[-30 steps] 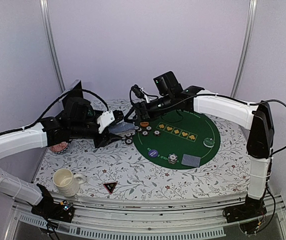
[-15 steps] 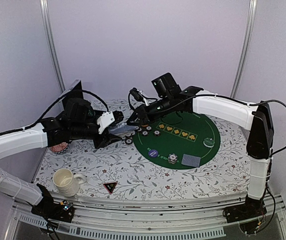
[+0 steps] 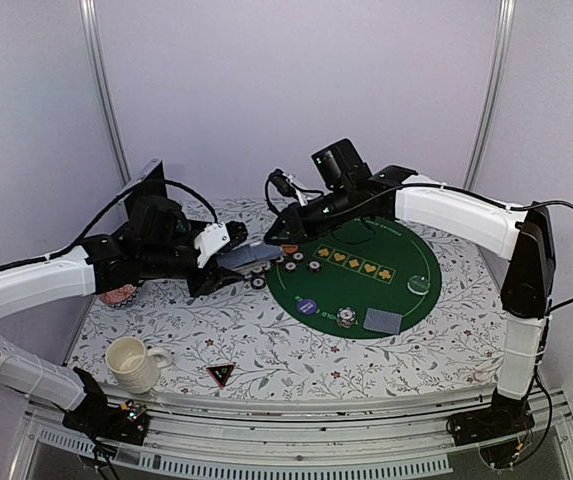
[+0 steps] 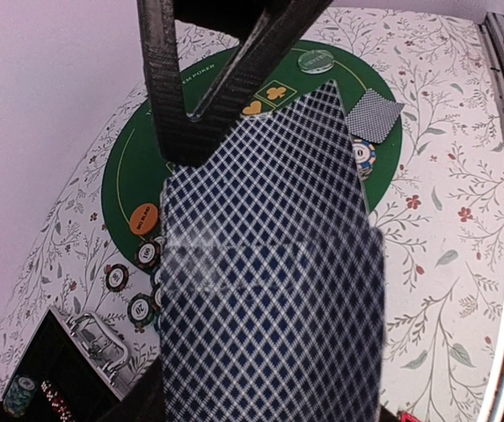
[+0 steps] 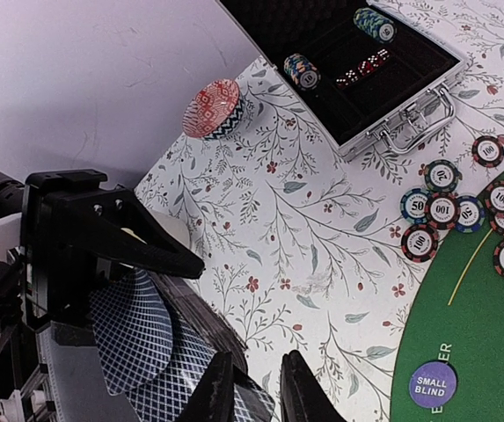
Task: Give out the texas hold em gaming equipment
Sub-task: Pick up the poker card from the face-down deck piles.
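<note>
Floral-clothed table (image 3: 296, 365) carries a round green poker mat (image 3: 386, 295) on its right half. An open aluminium chip case (image 5: 368, 132) stands toward the far-left corner. A cream mug (image 3: 129, 362) stands at the near-left corner.

Above the middle of the table, just off the mat's left rim, the left gripper (image 3: 228, 245) is clamped on a fanned deck of playing cards (image 4: 269, 264), blue-checked backs up. The right gripper (image 3: 278, 243) meets the deck's free edge with its fingers (image 5: 216, 391) close together. Whether they pinch a card cannot be told.

A pink patterned dish (image 5: 213, 109) lies near the left edge. One single card (image 3: 383, 320) lies face down on the mat's near part, with a small stack of chips just beside it. A cluster of poker chips (image 5: 445, 215) straddles the mat's left rim. The orange button (image 4: 144, 217) sits beside that cluster, the blue small-blind button (image 5: 431, 384) nearer the mat's near-left rim. A black triangular marker (image 3: 220, 375) lies by the near edge.
</note>
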`<state>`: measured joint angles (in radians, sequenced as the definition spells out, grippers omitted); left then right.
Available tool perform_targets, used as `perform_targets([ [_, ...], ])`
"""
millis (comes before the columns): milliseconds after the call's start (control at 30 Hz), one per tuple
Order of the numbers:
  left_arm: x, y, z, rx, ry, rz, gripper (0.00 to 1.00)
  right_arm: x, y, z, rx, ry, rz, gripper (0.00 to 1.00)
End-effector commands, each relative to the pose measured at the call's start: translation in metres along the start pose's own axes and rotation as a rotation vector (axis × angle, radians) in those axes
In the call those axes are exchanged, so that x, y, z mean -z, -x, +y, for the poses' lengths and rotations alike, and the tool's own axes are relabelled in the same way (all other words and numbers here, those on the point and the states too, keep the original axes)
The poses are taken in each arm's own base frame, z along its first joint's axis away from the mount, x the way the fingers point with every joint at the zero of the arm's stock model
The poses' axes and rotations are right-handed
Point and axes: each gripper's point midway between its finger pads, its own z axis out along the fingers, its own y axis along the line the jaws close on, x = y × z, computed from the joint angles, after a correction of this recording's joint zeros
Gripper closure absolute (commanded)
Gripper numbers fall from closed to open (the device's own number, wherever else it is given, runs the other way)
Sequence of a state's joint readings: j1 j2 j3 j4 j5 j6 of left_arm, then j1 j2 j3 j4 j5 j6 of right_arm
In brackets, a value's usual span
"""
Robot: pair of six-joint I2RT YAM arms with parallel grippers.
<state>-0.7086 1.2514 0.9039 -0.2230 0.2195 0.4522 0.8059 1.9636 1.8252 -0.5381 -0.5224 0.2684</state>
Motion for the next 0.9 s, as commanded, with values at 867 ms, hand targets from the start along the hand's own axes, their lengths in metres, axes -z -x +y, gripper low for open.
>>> perform_targets([
  [867, 0.002, 0.007, 0.002, -0.022, 0.003, -0.031, 0.56, 0.047, 0.012, 0.008, 0.004, 0.004, -0.04, 0.98],
])
